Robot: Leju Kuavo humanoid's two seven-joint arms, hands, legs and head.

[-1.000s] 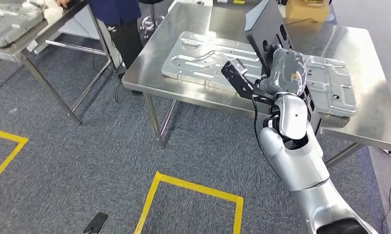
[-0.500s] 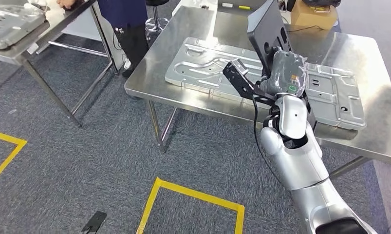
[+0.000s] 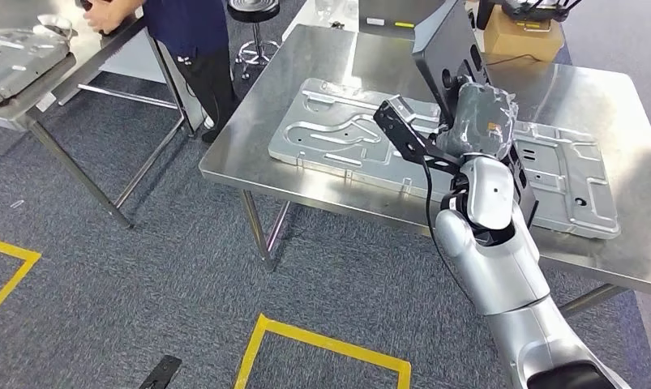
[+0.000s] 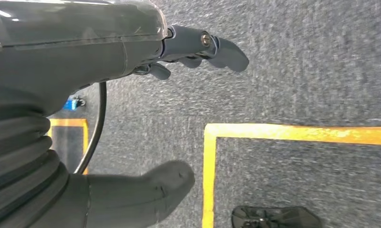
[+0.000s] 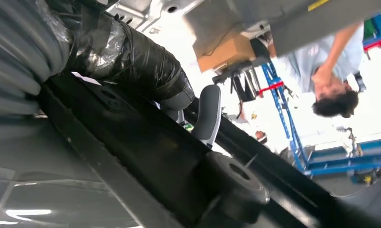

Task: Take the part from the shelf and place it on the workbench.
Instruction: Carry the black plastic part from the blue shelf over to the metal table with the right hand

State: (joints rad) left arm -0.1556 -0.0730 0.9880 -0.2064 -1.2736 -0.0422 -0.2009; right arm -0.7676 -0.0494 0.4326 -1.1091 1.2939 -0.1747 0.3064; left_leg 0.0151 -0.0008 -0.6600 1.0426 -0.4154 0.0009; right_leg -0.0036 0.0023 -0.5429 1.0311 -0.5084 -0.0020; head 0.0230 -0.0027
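My right hand (image 3: 482, 115), under a clear plastic cover, grips a flat black part (image 3: 450, 50) and holds it tilted on edge above the steel workbench (image 3: 253, 134). In the right wrist view the part (image 5: 141, 156) is a dark slab with the grey fingers (image 5: 205, 114) wrapped round its edge. A large stamped metal panel (image 3: 338, 134) lies flat on the workbench below the part. My left hand (image 4: 107, 57) hangs over the carpet with its fingers (image 4: 217, 47) and thumb (image 4: 145, 190) apart, holding nothing.
A person in dark blue (image 3: 188, 32) stands at a second steel table (image 3: 30, 89) on the left, next to a stool (image 3: 253, 12). A cardboard box (image 3: 520, 36) sits at the workbench's far edge. Yellow tape (image 3: 322, 340) marks the grey carpet.
The whole picture has shifted slightly, so the camera moved; the workbench now sits a little lower in view. My right hand keeps its hold on the black part. The person stepped left.
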